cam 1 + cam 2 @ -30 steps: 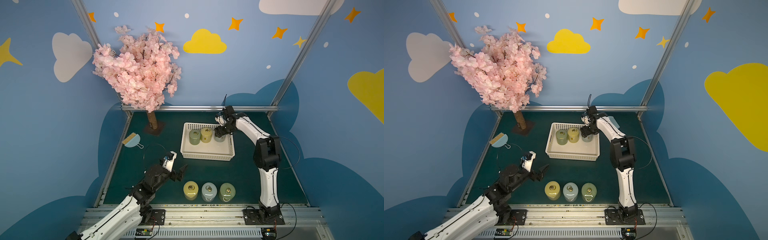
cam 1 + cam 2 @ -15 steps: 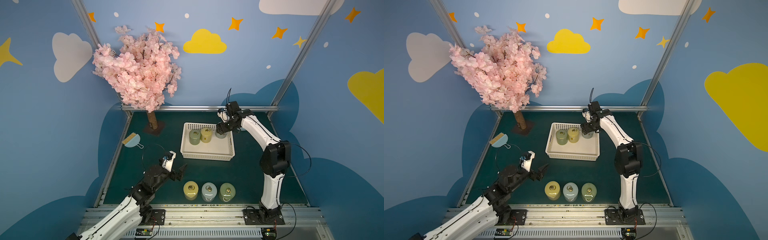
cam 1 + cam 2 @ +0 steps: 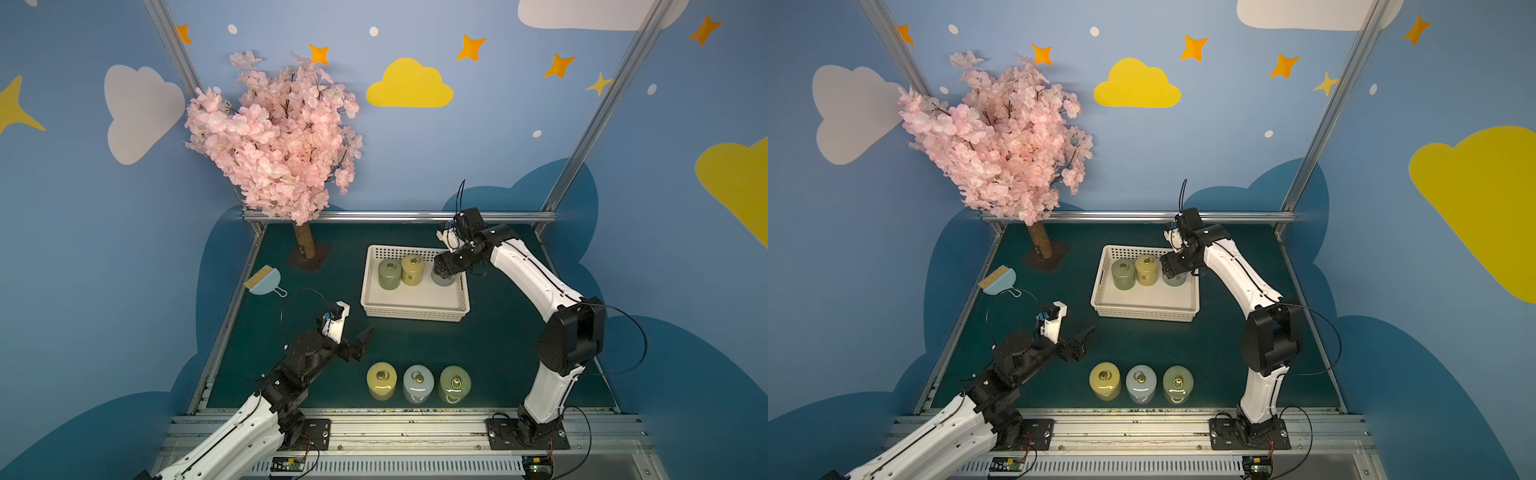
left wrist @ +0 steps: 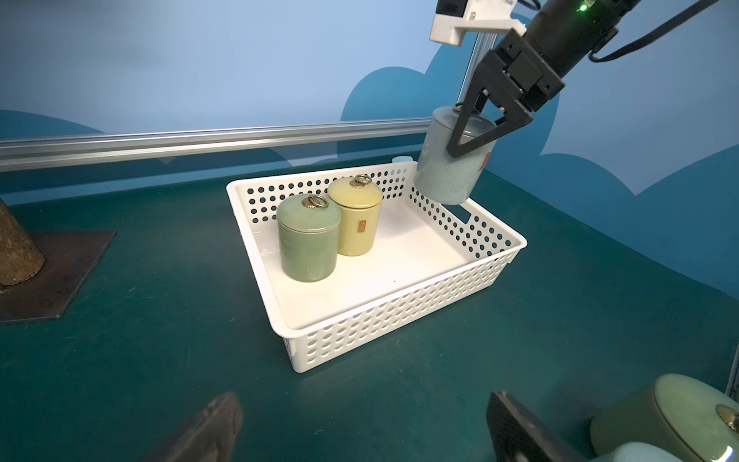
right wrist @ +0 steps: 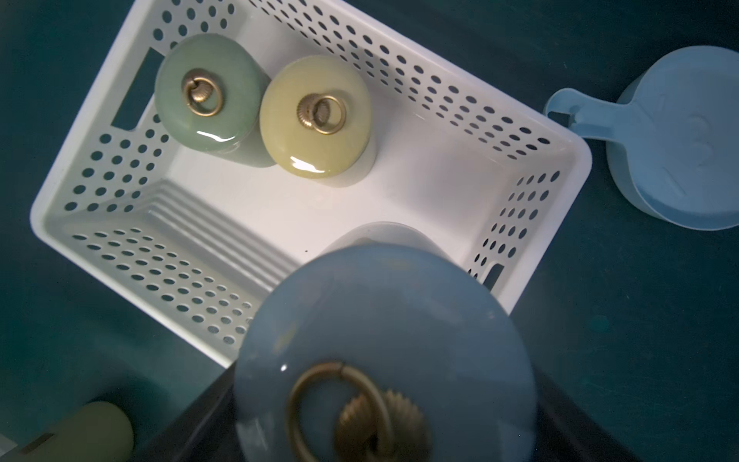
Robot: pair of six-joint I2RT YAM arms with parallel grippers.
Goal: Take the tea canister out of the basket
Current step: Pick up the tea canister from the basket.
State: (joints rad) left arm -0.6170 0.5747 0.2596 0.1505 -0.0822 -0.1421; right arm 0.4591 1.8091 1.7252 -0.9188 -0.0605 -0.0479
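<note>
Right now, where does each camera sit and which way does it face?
Top views: high above the front edge, looking down and backward across the table; both show the open left end effector and the right end effector.
Left wrist: low over the table's front, facing the basket; its own fingertips show.
Right wrist: above the basket, looking down; its end effector grips the blue canister.
Shared: both wrist views show the green canister and yellow canister.

The dark green tabletop [image 3: 415,340] is being occupied by the white basket [image 3: 411,311] towards the back, a yellow canister [image 3: 381,380], pale blue canister [image 3: 418,383] and green canister [image 3: 454,382] in a row near the front, and a tree base plate [image 3: 320,261] and light-blue brush [image 3: 264,283] at the left.
</note>
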